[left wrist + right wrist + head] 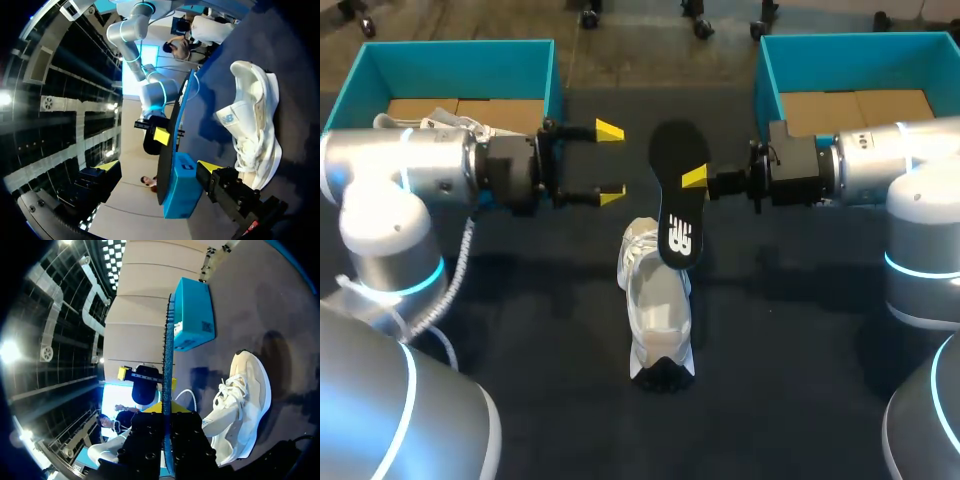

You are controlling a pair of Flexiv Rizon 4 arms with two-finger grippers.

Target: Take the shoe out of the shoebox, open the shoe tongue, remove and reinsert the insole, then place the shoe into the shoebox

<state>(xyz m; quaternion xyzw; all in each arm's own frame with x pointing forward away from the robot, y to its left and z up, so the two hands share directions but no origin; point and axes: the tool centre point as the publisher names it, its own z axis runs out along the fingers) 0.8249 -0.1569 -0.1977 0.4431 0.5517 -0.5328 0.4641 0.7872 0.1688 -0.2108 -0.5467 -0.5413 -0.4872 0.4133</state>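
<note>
Insole [672, 150] hangs pinched in my right gripper [696, 178] above the white shoe [658, 310]; my left gripper [611, 163] gapes wide beside it

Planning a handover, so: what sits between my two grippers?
The black insole, clamped in the right gripper. The open left gripper is apart from it, with only a bare gap between them. The head view shows this.

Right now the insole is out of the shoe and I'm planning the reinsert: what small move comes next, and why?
Probably move the left gripper to the insole to take it from the right gripper. That gripper is shut on the insole, held up clear of the shoe. The left gripper is open and empty, so it might take hold of the insole.
</note>
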